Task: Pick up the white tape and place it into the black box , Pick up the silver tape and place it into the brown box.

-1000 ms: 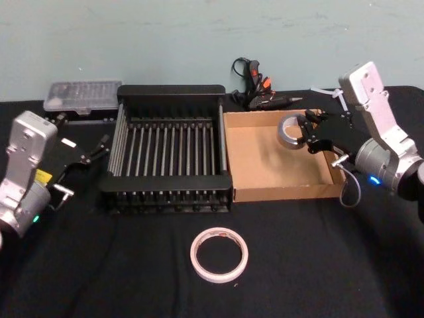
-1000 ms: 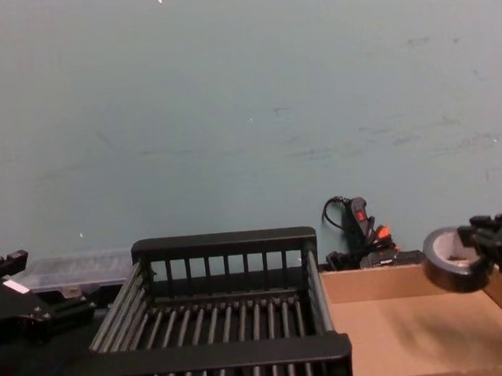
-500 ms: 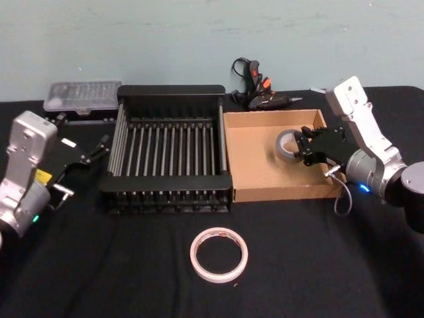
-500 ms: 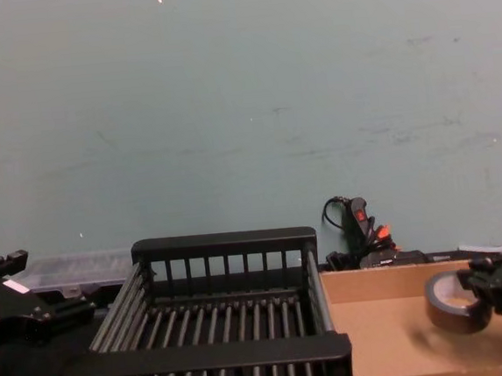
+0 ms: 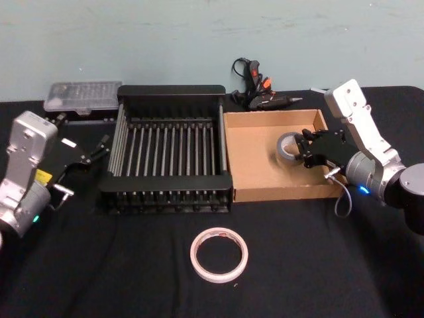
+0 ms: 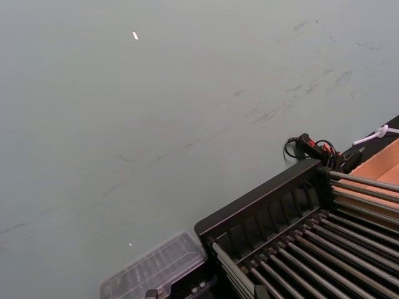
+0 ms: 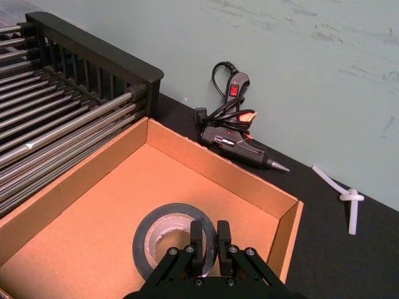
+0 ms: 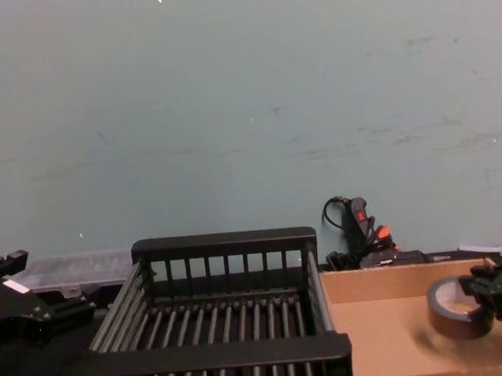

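Silver tape (image 5: pixel 289 146) sits low inside the brown box (image 5: pixel 255 165), my right tool (image 5: pixel 306 150) clamped on its rim.

I see the roll toward the box's right side, fingers (image 7: pixel 198 240) pinching its wall. White tape (image 5: pixel 219 254) lies flat on the table (image 5: pixel 132 265), in front of the black box (image 5: pixel 169 156). My left tool (image 5: pixel 101 147) hangs parked left of that crate; it is wide open.

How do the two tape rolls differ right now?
The silver tape is dark grey and thick; the white tape is pale, thinner and wider across. The silver tape sits inside the brown box, pinched by the right gripper; the white tape lies free on the black tablecloth in front of the black box. Both are open rings.
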